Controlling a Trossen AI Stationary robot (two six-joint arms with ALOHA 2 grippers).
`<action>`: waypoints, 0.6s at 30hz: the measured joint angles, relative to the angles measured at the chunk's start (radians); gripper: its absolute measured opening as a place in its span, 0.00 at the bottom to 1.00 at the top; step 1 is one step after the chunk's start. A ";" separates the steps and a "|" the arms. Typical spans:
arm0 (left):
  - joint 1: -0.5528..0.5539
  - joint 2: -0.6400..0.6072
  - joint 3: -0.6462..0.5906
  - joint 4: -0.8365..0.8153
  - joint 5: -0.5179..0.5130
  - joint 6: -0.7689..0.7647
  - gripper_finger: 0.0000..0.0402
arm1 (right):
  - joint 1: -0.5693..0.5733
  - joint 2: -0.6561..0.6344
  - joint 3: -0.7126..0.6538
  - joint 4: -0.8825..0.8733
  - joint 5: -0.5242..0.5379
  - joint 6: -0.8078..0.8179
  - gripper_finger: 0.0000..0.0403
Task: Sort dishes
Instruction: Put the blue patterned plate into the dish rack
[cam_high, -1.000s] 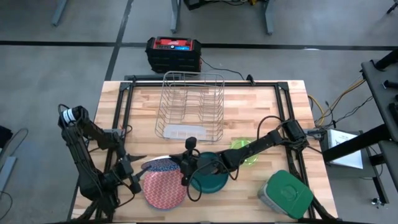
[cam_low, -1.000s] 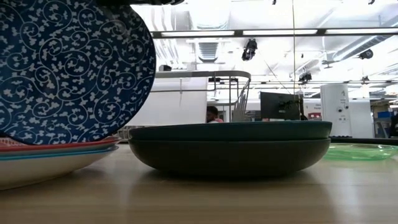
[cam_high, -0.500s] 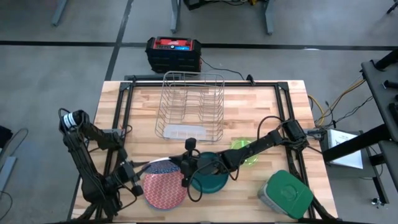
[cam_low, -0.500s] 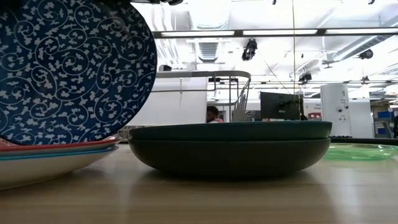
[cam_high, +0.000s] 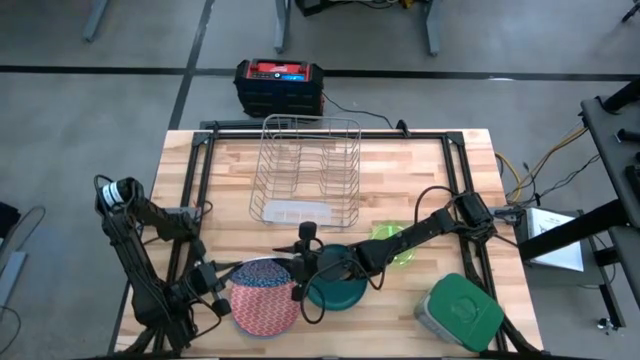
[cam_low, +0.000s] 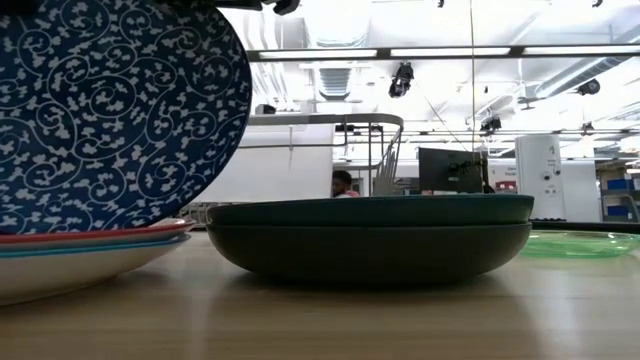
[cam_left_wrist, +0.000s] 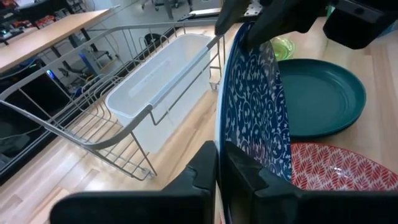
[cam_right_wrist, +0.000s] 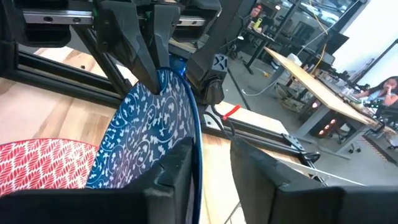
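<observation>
Wooden desk (cam_high: 420, 170), wire rack (cam_high: 305, 170) behind | blue plate (cam_low: 110, 110) with white scrollwork, upright on edge over red-patterned plate (cam_high: 265, 305) | left gripper (cam_left_wrist: 219, 163) fingers clenched on its rim | right gripper (cam_right_wrist: 211, 165) fingers slack, parted astride opposite rim

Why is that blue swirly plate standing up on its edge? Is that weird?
Yes, a bit. The blue plate stands upright over the red plate instead of lying flat. The left gripper pinches its rim while the right gripper straddles the opposite rim.
</observation>
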 joint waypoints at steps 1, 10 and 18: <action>0.000 0.000 0.000 0.000 -0.002 0.001 0.01 | 0.000 0.000 0.000 -0.001 0.001 0.004 0.28; 0.001 0.000 0.000 0.000 -0.020 0.025 0.01 | -0.002 0.000 0.001 -0.102 0.006 0.129 0.43; 0.002 0.001 -0.001 -0.001 -0.060 0.048 0.01 | -0.004 -0.019 0.001 -0.263 -0.065 0.255 0.52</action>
